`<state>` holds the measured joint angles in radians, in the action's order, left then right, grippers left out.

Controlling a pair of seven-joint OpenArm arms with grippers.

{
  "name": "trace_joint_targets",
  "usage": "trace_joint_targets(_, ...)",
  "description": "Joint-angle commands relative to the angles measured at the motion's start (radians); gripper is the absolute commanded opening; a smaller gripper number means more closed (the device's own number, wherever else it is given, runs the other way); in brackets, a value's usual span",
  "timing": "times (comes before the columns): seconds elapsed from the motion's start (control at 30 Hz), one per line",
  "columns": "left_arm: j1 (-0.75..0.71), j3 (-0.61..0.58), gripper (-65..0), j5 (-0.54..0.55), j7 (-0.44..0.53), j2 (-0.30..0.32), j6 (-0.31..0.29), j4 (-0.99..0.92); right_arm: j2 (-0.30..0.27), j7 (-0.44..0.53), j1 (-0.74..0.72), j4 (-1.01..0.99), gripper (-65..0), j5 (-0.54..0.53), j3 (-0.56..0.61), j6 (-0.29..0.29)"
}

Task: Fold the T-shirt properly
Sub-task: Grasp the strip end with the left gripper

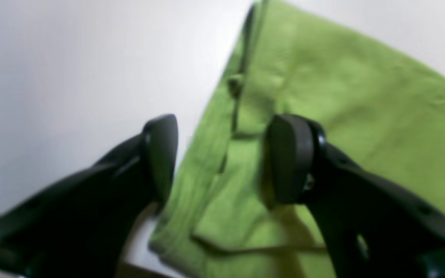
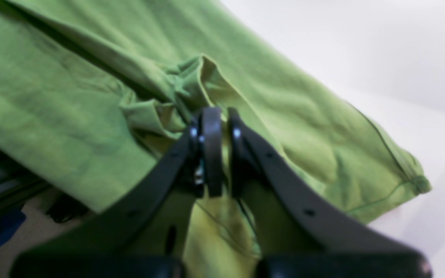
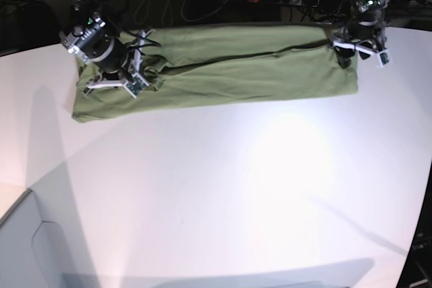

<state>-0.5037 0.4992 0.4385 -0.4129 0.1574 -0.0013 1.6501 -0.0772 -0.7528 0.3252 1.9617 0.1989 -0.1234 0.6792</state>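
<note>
The T-shirt [image 3: 223,72] lay as a long band at the counter's [image 3: 236,200] twelve o'clock; right tool [image 2: 218,150] pinched cloth, left tool [image 1: 218,154] gaped empty; mid-fold, regrasping seemed next.

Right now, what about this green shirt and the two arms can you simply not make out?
- Base view: T-shirt far edge meets the table's dark rear edge; collar and tag unseen.
- Left wrist view: blurred; open left gripper hides the cloth beneath it.
- Right wrist view: right gripper jaws closed on a bunch of cloth; layer count hidden.
- Base view: both grippers hide the cloth beneath them.
</note>
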Motion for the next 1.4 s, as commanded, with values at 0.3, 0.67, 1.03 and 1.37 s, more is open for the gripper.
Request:
trace_joint_targets(0.3, -0.016, 0.005, -53.4, 0.001, 0.004, 0.006, -0.001, 0.009, -0.006, 0.019, -0.005, 0.015, -64.8, -0.013, -0.002, 0.019)
trace_joint_targets(0.67, -0.01, 0.011, -65.0, 0.003, 0.006, 0.006, -0.001, 0.06, -0.009, 0.023, -0.007, 0.014, -64.8, -0.011, -0.008, 0.019)
trace_joint_targets(1.03, -0.017, 0.005, -65.0, 0.001, -0.005, -0.065, 0.001, 0.348, -0.02, 0.016, -0.031, 0.021, -64.8, -0.013, -0.173, 0.019)
trace_joint_targets(1.37, -0.033, -0.211, -65.0, 0.0, 0.003, -0.092, 0.008, 0.358, -0.002, 0.017, -0.005, 0.023, -64.8, -0.014, -0.213, 0.019)
